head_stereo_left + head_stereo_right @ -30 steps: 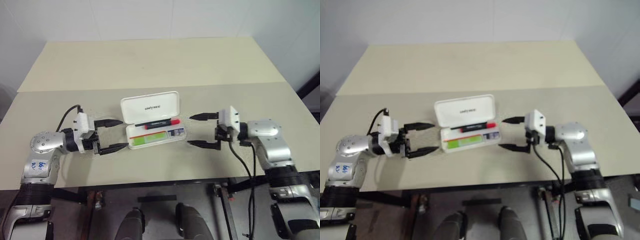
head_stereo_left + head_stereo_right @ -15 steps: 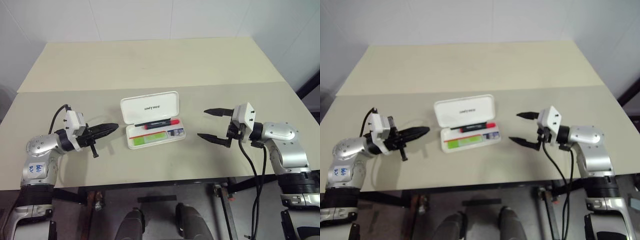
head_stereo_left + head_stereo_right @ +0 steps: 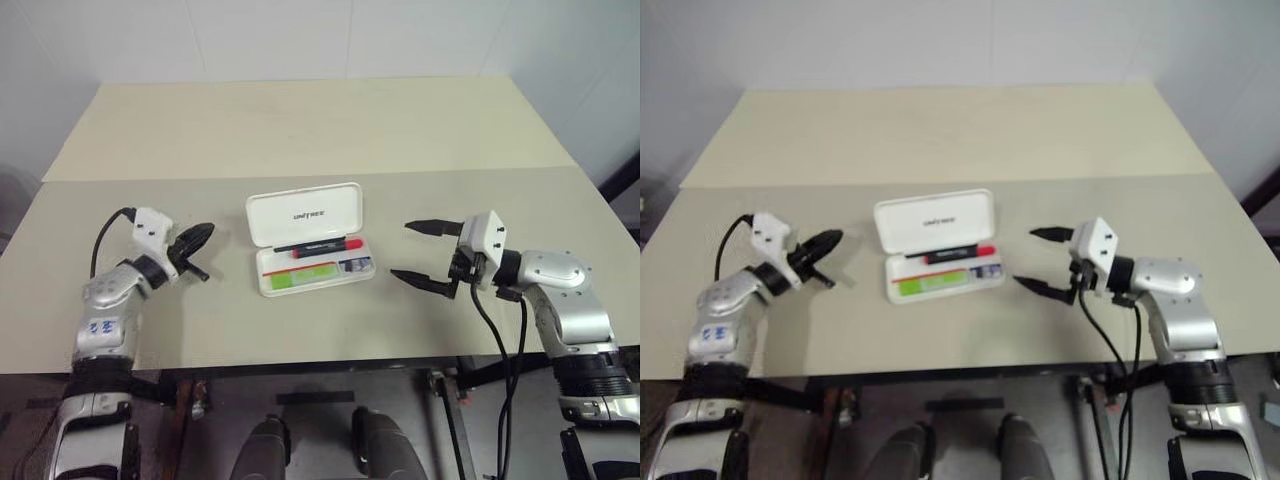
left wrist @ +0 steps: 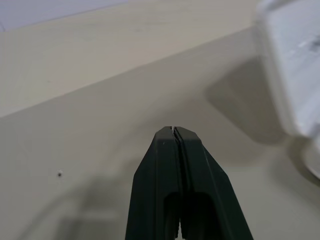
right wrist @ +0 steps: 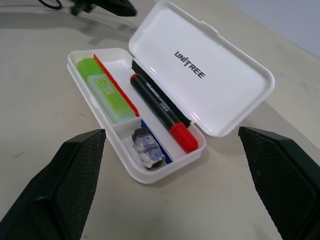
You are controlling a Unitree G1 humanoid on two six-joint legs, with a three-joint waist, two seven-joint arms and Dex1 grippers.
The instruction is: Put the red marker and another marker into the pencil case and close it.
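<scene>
Big beige table [image 3: 300, 130] fills the frame centre, a seam running across it just above the case; lots of bare top behind, toward the upper part of the frame, and wide bare strips either side of the case.

Pencil case [image 3: 305, 213] sits dead centre of the left eye view, white hard plastic w/ rounded corners, lid tipped up and back, dark UNITREE logo on the inner lid. Tray split lengthwise by a red-and-blue line.

Right gripper [image 3: 428, 254] at centre-right, level w/ the case, black fingers spread wide apart, nothing between them, a clear gap to the case's right end.

Left gripper [image 3: 196, 236] at centre-left, fingers pressed tight together, gripping nothing, well apart from the case's left end.

Red marker [image 5: 161, 109] lies in the rear compartment by the hinge, dark barrel, red cap toward frame right in the eye views. Green marker [image 5: 103, 88] lies flat in the front compartment, left part. Small grey-blue object [image 5: 146, 148] in the front-right pocket.

Case's front edge sits well back from the table's near edge.
</scene>
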